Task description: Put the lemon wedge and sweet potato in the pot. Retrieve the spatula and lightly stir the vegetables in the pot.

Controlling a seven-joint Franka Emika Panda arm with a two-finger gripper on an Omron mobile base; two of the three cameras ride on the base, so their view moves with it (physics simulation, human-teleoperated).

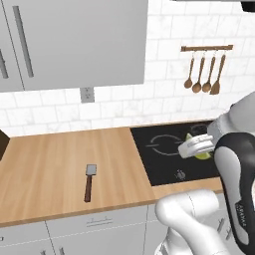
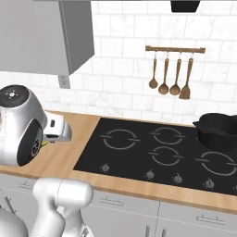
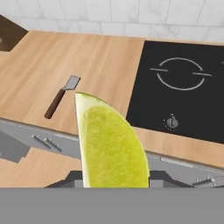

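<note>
Hand view: lemon wedge (image 3: 111,144) sits right against the camera, clamped between the fingers (image 3: 114,180), which are closed in narrow on it and mostly hidden behind it. Its long axis runs along the line of the fingers, one pointed tip aimed away from the hand, cut face toward the lens; the other tip is hidden down at the fingers.

Left base view: the hand is up in the air over the near part of the cooktop (image 1: 169,154), off the surface, with a sliver of the lemon wedge (image 1: 201,155) showing yellow-green under it.

Spatula (image 1: 89,182) lies flat on the bench (image 1: 55,159), in the wooden stretch left of the cooktop and close to the front edge. Long axis runs roughly front to back: grey blade toward the wall, reddish-brown handle toward the front edge. Nothing touches it.

Right base view: pot (image 2: 218,129) stands upright on the back-right burner of the cooktop (image 2: 139,157), at the far right end, well apart from the hand. Cannot tell what is inside it. Wooden spoons and a turner (image 2: 170,76) hang from a rail on the tiled wall above.
</note>
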